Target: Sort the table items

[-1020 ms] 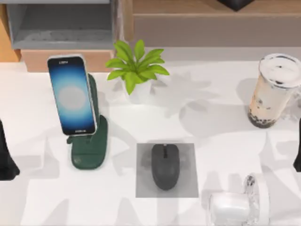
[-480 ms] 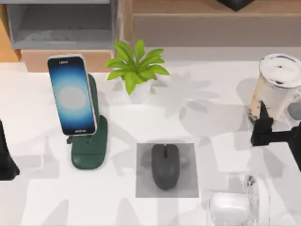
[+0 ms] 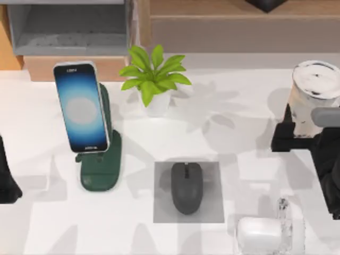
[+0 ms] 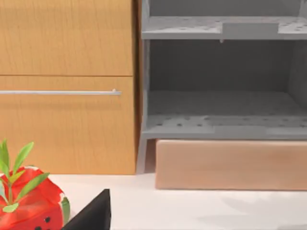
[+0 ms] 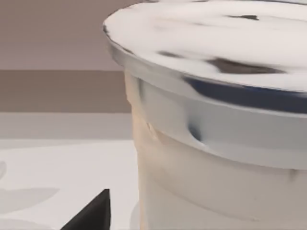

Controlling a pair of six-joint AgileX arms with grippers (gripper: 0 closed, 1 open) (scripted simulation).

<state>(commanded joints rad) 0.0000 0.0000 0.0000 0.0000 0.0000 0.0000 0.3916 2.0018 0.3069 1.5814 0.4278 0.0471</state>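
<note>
A clear cup of beige milk tea (image 3: 314, 90) stands upright at the table's (image 3: 239, 106) far right. My right gripper (image 3: 311, 132) is open around its lower part, with one black finger (image 3: 281, 130) on the cup's left side. The right wrist view has the cup (image 5: 216, 143) very close and a fingertip (image 5: 93, 213) beside it. The smartphone (image 3: 81, 108) with its blue screen leans on a stand at the left. The dark grey mouse (image 3: 186, 187) lies on a pad at front centre. My left gripper (image 3: 6, 183) is parked open at the left edge.
A green potted plant (image 3: 154, 79) stands at back centre. The dark green phone stand (image 3: 101, 167) holds the phone, and a grey pad (image 3: 162, 210) lies under the mouse. A clear mug (image 3: 268, 231) lies at front right. A grey shelf (image 4: 220, 110) and wooden cabinet (image 4: 67, 86) line the back.
My right arm has come in from the right edge and moved up to the milk tea cup, its fingers now on either side of it. The left arm has not moved.
</note>
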